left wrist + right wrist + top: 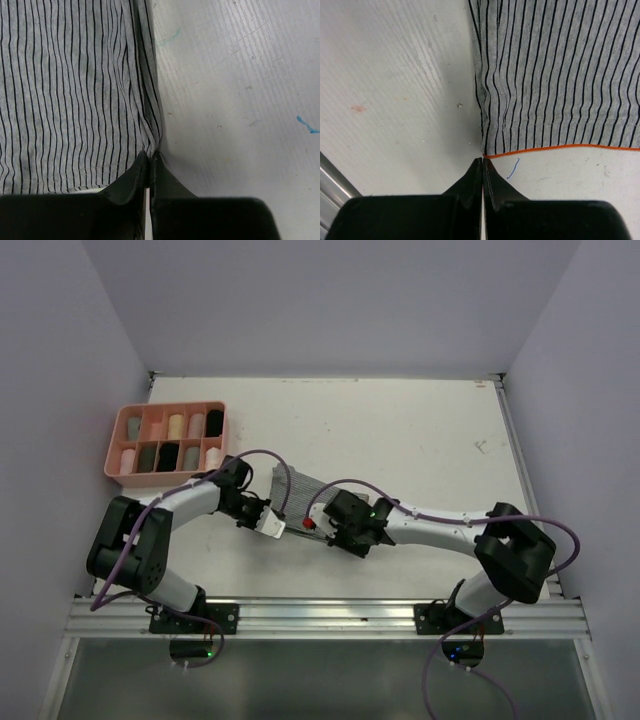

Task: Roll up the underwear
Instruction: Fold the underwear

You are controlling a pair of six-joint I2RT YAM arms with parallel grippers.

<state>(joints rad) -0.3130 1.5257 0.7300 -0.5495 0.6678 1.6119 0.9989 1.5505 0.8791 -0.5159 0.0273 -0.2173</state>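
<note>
Lying flat: grey striped underwear [70, 90], orange hem; both jaws shut, pinching corners.

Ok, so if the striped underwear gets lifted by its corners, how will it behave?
Probably floppy: the striped underwear lies flat with soft creases running to the left hand, so it should sag between grips. Likely light, since the knit looks thin. It may drag rather than slide on the textured table.

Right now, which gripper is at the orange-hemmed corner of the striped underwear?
The right gripper; the left gripper is at a striped underwear corner without orange.
</note>
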